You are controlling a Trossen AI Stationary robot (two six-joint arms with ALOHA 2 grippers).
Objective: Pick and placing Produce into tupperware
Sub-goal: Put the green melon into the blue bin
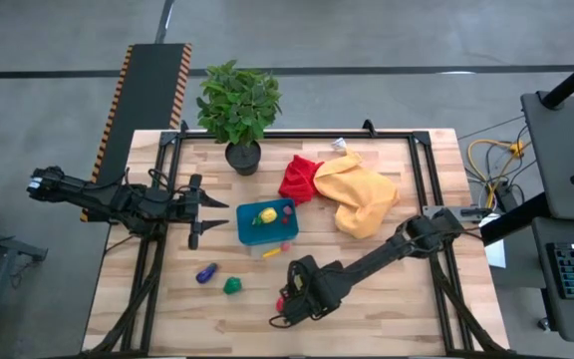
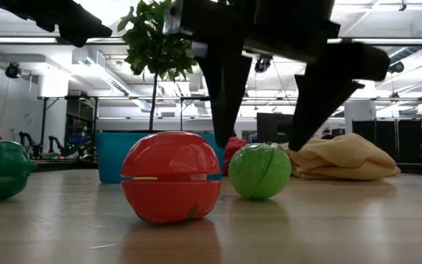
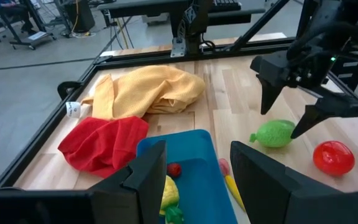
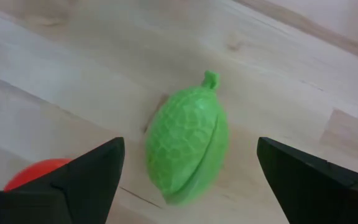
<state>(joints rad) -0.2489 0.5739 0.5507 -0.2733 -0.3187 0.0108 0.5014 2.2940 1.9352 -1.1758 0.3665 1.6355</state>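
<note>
My right gripper (image 3: 284,115): spread wide, empty, poised over the green lime toy (image 4: 188,146) on the tabletop (image 1: 387,299); red tomato toy (image 2: 171,187) just beside it. My left gripper (image 1: 195,211): partly parted, empty, beside the tupperware (image 1: 265,221). Tupperware, mid-tabletop: holds yellow produce (image 1: 266,214) and a small red piece (image 3: 174,169).

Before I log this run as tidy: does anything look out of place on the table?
Yes: the red cloth and yellow cloth lie crumpled in a heap behind the tupperware, and a small white item sits at the table edge. Nothing looks spilled or broken.
</note>
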